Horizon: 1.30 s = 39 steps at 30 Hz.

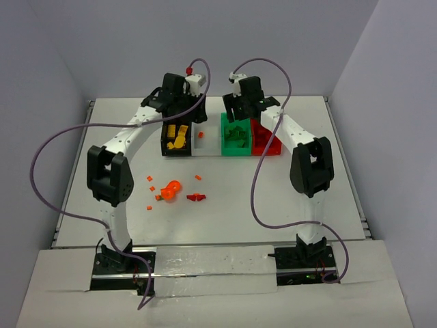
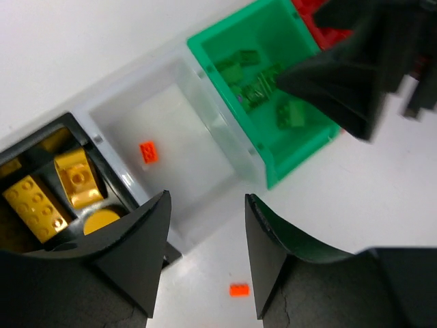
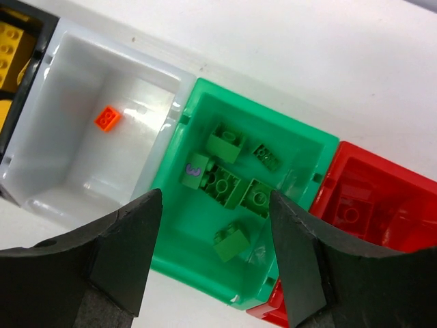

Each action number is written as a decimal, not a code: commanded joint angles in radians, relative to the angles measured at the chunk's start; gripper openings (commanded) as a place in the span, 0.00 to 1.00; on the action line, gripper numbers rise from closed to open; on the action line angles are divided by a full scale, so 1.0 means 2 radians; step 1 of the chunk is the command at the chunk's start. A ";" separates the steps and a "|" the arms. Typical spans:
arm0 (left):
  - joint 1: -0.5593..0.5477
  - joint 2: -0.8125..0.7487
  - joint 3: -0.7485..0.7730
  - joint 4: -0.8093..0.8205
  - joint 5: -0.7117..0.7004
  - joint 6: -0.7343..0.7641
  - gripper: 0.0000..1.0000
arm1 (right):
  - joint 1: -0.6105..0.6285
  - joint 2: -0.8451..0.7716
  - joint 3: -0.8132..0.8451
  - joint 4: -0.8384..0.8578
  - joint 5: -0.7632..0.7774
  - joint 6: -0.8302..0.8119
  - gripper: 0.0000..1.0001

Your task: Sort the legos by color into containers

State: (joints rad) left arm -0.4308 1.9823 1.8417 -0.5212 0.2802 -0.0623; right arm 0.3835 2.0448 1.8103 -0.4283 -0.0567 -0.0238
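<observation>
- Black bin: far left of the row of four; holds yellow legos, several bricks and a round piece
- White bin: next along, touching the black bin; holds one small orange brick and nothing else visible
- Green bin: third in the row; holds green legos, about half a dozen
- Red bin: far right; holds red legos, count unclear against the red walls
- Left gripper: jaws spread, nothing between them; hangs over the far edge of the white bin
- Right gripper: jaws spread, empty; hangs over the green bin
- Loose legos on the table: an orange cluster near the middle; a red piece and a small green one just beside it; small orange bits scattered around; one orange brick just in front of the white bin
- Progress, as judged: yellow looks done, none seen loose; one small green piece is still loose; the orange group is barely begun; one red piece is outstanding; roughly two thirds through
</observation>
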 commanded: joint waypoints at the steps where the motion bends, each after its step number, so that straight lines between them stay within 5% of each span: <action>1: 0.023 -0.079 -0.048 -0.003 0.082 0.023 0.56 | 0.005 -0.053 -0.008 -0.004 -0.038 -0.009 0.71; 9: 0.090 -0.253 -0.257 -0.105 0.190 0.175 0.58 | 0.034 -0.234 -0.195 -0.011 -0.217 -0.096 0.70; 16: 0.118 -0.322 -0.348 -0.188 0.279 0.269 0.58 | 0.147 -0.298 -0.306 -0.023 -0.242 -0.178 0.62; 26: 0.217 -0.330 -0.340 -0.252 0.420 0.322 0.57 | 0.282 -0.238 -0.347 0.017 -0.155 -0.209 0.54; 39: 0.260 -0.308 -0.341 -0.295 0.447 0.372 0.58 | 0.287 -0.133 -0.300 0.060 -0.099 -0.203 0.60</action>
State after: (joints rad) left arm 0.0788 1.3765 1.1328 -1.0928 1.1278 0.6367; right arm 0.9596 1.7515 1.1471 -0.3729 -0.2925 -0.4172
